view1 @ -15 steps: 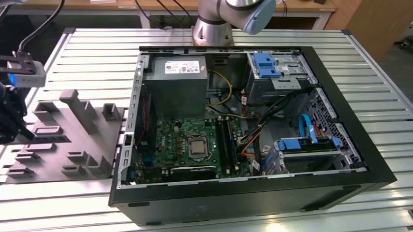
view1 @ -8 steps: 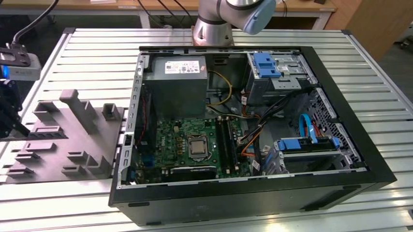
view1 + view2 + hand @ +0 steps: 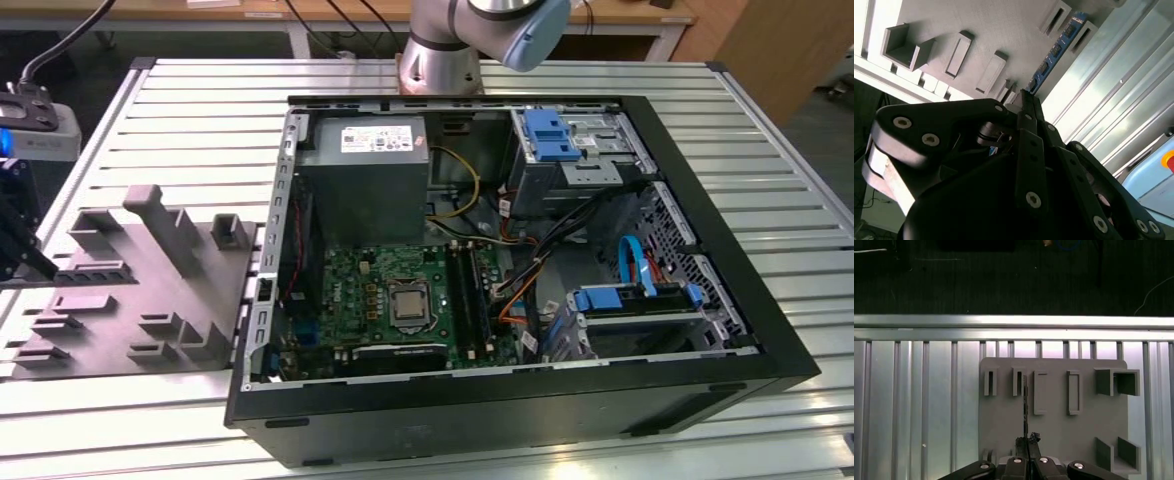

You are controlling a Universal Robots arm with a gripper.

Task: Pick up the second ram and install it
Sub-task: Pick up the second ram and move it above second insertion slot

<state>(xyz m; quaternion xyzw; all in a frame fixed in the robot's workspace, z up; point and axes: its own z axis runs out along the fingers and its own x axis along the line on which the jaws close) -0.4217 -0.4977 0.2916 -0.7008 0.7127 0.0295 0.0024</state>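
Observation:
In both wrist views my gripper (image 3: 1026,441) (image 3: 1024,97) is shut on the second ram (image 3: 1025,405) (image 3: 1056,50), a long thin stick that juts out past the fingertips. It shows edge-on as a dark line in the first wrist view, and as a blue board with dark chips in the second wrist view. The stick hangs well above the grey slotted fixture (image 3: 1054,440) (image 3: 954,20). The motherboard (image 3: 387,290) lies in the open computer case (image 3: 721,330), with its long dark memory slots (image 3: 463,285) beside the processor socket.
The grey fixture (image 3: 147,300) sits on the ribbed metal table (image 3: 774,130) at the exterior view's left of the case. Orange and blue cables (image 3: 627,265), drive cages and a power supply (image 3: 363,180) crowd the case. The arm's base (image 3: 441,60) stands behind it.

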